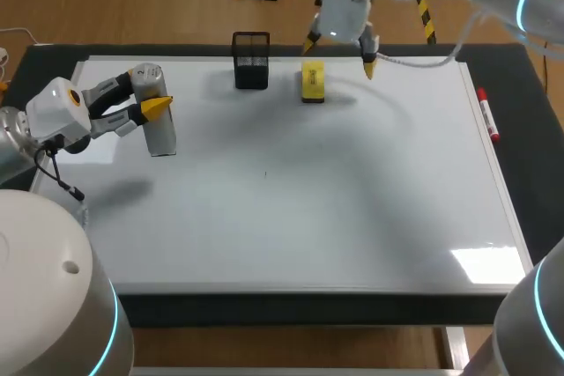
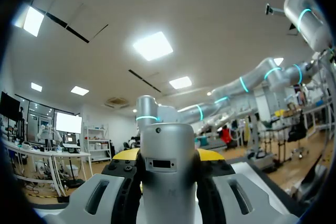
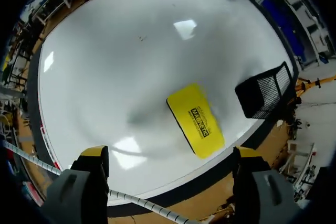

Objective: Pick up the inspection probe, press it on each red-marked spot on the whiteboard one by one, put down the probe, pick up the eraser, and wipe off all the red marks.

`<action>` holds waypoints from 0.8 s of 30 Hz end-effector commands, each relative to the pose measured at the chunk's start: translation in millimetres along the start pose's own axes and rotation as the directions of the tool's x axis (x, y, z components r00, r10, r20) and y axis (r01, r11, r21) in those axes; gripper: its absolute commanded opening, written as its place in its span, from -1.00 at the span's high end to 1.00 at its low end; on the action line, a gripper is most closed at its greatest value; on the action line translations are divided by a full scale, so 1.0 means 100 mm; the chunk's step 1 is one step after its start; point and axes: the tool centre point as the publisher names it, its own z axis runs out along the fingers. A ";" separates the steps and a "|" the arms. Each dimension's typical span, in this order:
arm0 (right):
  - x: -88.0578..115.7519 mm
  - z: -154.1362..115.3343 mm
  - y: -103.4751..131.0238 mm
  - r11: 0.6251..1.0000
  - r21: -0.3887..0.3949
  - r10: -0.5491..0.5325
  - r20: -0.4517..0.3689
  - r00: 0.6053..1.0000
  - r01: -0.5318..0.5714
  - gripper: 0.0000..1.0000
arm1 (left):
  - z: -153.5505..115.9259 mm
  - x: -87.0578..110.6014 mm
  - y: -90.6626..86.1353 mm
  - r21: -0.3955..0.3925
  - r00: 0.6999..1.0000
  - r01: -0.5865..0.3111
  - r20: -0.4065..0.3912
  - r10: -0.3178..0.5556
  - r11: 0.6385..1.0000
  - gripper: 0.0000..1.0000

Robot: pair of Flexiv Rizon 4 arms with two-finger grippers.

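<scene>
Probe (image 1: 160,134), silver cylinder, upright over the left part of the whiteboard (image 1: 308,209), clamped between the fingers of the left claw (image 1: 152,94). Can't tell whether its lower end touches the board. In the left wrist view the probe (image 2: 169,171) fills the gap of the left claw (image 2: 168,156), with a yellow tip on each side.

Right claw (image 1: 339,53) is released, fingers spread wide, hanging above the board's far edge and holding nothing. Yellow eraser (image 1: 313,80) lies flat on the board under it, not touched. In the right wrist view the eraser (image 3: 195,120) is ahead of the right claw (image 3: 170,153), between the finger lines.

Black mesh holder (image 1: 251,61) stands just beside the eraser. Red marker (image 1: 488,114) lies along the board's right edge. Dark worktop (image 1: 520,156) borders the board.
</scene>
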 end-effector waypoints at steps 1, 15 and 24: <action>0.09 -0.19 -0.05 0.976 -0.076 0.213 0.132 0.968 -0.205 -1.00 | 0.00 0.00 -0.01 0.001 1.000 -0.001 0.001 0.001 1.000 1.00; 0.18 -0.66 -0.16 0.874 -0.225 0.482 0.285 0.828 -0.431 -1.00 | 0.00 0.00 -0.01 0.001 1.000 -0.001 0.001 0.001 1.000 1.00; 0.28 -0.93 -0.13 0.865 -0.248 0.498 0.324 0.804 -0.436 -1.00 | 0.00 0.00 -0.01 0.001 1.000 -0.001 0.001 0.001 1.000 1.00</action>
